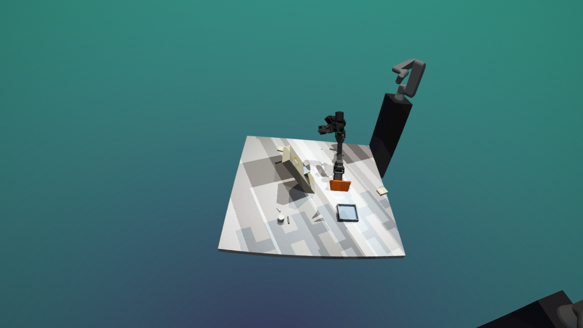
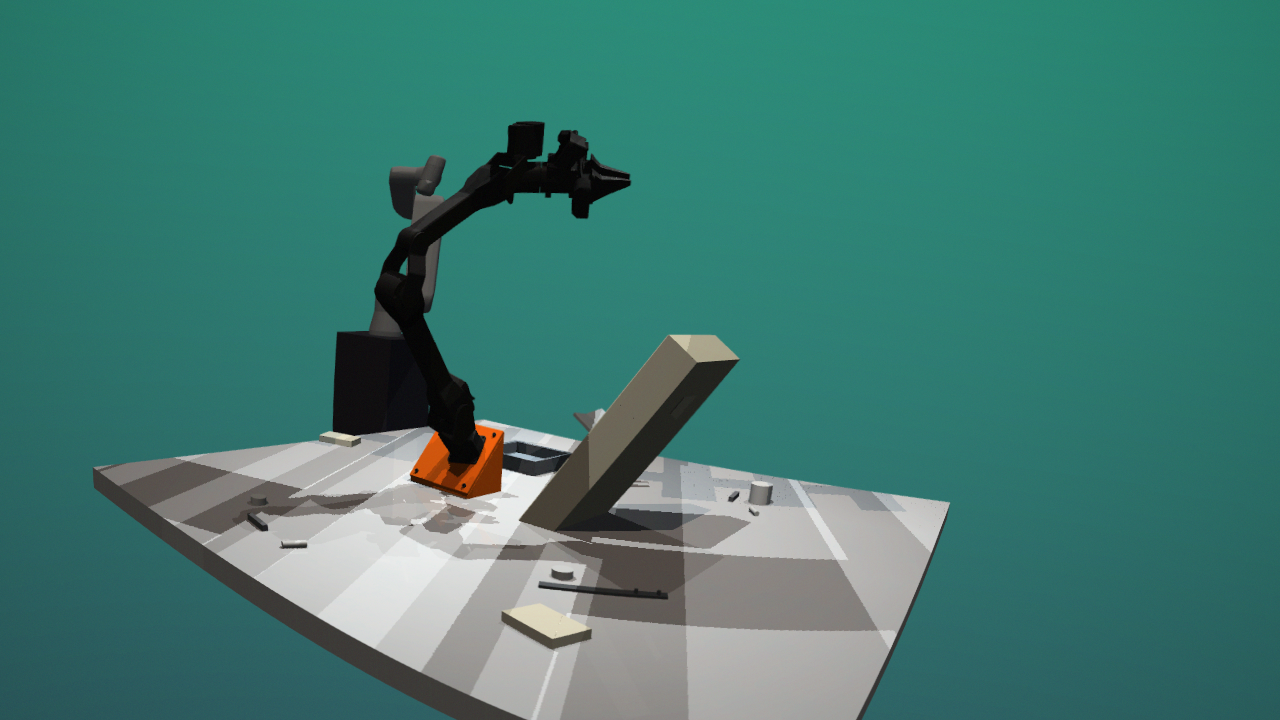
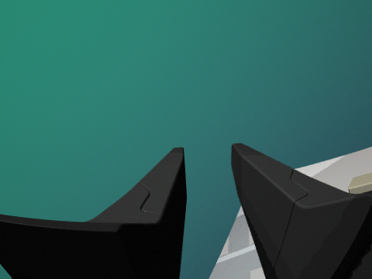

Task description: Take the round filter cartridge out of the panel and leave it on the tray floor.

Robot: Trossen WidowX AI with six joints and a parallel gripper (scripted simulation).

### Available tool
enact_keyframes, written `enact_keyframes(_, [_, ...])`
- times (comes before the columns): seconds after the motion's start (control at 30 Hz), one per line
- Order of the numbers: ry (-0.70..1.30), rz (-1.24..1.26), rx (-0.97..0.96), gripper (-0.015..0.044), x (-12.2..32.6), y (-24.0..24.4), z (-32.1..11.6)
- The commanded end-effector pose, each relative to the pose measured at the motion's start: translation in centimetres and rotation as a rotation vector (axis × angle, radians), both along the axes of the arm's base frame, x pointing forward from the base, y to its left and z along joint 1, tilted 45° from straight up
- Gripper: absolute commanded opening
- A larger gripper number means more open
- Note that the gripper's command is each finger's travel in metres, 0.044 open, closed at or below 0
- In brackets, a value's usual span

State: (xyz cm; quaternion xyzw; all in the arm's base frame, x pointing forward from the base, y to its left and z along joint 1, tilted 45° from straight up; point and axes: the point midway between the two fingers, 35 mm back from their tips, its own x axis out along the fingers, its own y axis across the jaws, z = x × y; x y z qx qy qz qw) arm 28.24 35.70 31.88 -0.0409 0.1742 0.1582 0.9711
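The beige service panel (image 1: 298, 175) (image 2: 617, 429) leans on the table. A small pale round face with a yellow ring (image 1: 296, 160) shows on its upper part, seemingly the filter cartridge; its slots are too small to make out. The panel's face is hidden in the exterior view. The dark square tray (image 1: 347, 220) (image 2: 535, 469) lies beyond the orange base, with nothing seen on its floor. My gripper (image 1: 319, 130) (image 2: 630, 180) (image 3: 208, 155) is high in the air, above and away from the panel. Its fingers stand a small gap apart with nothing between them.
A grey bracket-like piece (image 1: 306, 171) juts from the panel's front. The orange base (image 1: 340, 186) (image 2: 483, 474) stands near panel and tray. A white cylinder (image 1: 280, 218) (image 2: 760, 493), a dark bar (image 2: 601, 590) and a pale block (image 2: 547, 625) lie around the panel. A grey arm (image 1: 416, 77) stands behind.
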Motion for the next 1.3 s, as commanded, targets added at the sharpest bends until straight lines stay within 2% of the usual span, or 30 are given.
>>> enact_keyframes(0.0, [0.095,-0.278,0.092,0.0099,2.3,-5.7,-4.7])
enact_keyframes(0.33, [0.132,-0.721,0.242,0.0099,3.8,-15.5,-11.2])
enact_keyframes(0.63, [0.005,-1.083,0.388,0.0099,2.8,-24.2,-15.2])
enact_keyframes(1.27, [0.002,-1.092,0.392,0.0099,3.1,-24.6,-15.6])
